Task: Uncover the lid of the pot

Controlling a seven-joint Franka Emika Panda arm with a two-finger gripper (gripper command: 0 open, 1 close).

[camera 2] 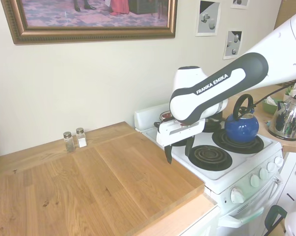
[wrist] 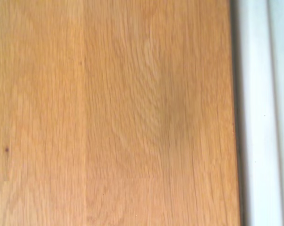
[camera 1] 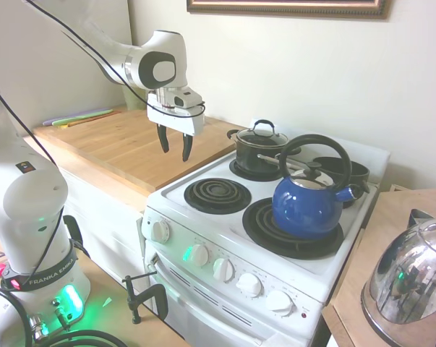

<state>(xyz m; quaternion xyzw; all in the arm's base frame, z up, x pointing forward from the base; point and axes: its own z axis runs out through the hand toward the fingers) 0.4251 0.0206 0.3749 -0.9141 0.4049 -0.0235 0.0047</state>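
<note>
First exterior view: white Franka arm comes in from the upper left, its two-finger gripper (camera 1: 174, 146) pointing down above the light wooden countertop (camera 1: 124, 144), near the edge of the white electric stove (camera 1: 275, 253). Dark fingers (camera 1: 162, 137) spread apart, nothing between them. Small dark grey metal pot (camera 1: 257, 155) sits on the rear left coil burner, well apart from the gripper. Small round clear glass lid with metal rim and black loop handle (camera 1: 262, 134) rests on the pot, closed. Round blue kettle with black arched handle (camera 1: 308, 202) stands on the large front right burner, just beside the pot. Low black pan (camera 1: 351, 171) behind the kettle, partly hidden. Front left black coil burner (camera 1: 216, 195) bare. Shiny steel kettle (camera 1: 409, 278) on the side counter at right. Row of white knobs (camera 1: 225, 269) on the stove front.

Second exterior view: arm enters from the right, gripper (camera 2: 178, 150) hangs over the countertop (camera 2: 89, 187) edge next to the stove (camera 2: 246, 172), fingers parted, empty. Pot and lid mostly hidden behind the arm; cannot make them out clearly. Blue kettle (camera 2: 241, 125) on its burner. Two small glass salt and pepper shakers (camera 2: 74, 140) stand by the wall, well apart from the gripper. Framed picture (camera 2: 89, 19) on the wall.

Wrist view: blurry wood grain of the countertop (wrist: 113, 113), white stove edge (wrist: 264, 113) along one side.
</note>
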